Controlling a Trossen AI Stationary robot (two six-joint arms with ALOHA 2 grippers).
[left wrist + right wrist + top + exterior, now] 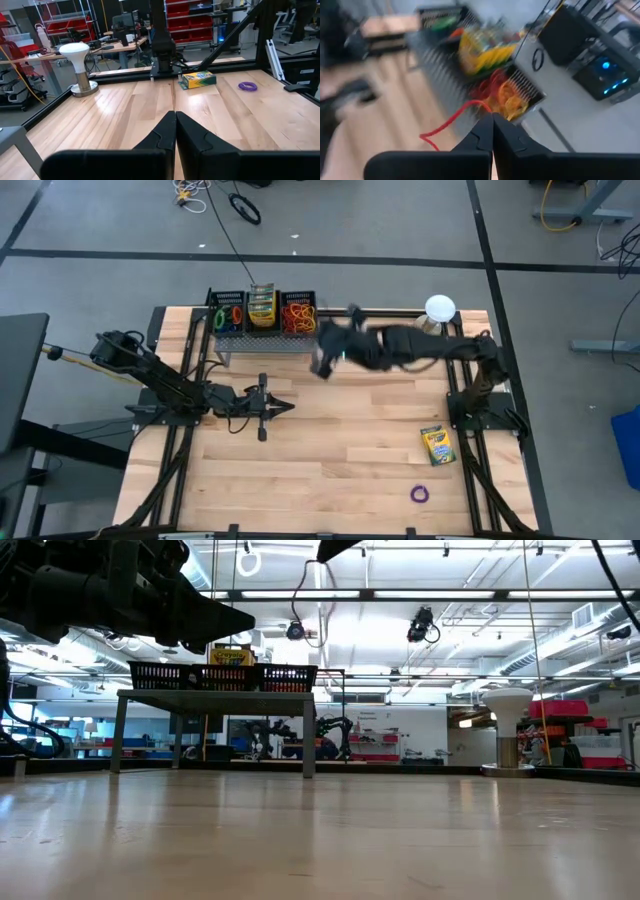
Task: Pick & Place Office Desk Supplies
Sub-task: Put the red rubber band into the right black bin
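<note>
A black mesh tray (262,315) stands on a grey stand at the table's far side. Its compartments hold rubber bands (297,315) and crayon boxes (262,308). My right gripper (492,120) is raised just in front of the tray's right end (322,366), shut on a red rubber band (447,125). A crayon box (437,445) and a purple rubber band (420,494) lie flat on the table at the near right. My left gripper (287,408) hovers shut over the table's left middle, with nothing in it (175,117). My right gripper pinches the red rubber band at one spot of its loop (481,105) between its shut fingertips. The fingers slant downward toward the tray. The rest of the band trails slack away from the fingers, lifted clear of the table.
A white flared shade on a metal base (440,308) stands at the far right corner. Black frame rails (470,470) run along the table's left and right sides. Bare wood lies between the two arms and toward the near edge.
</note>
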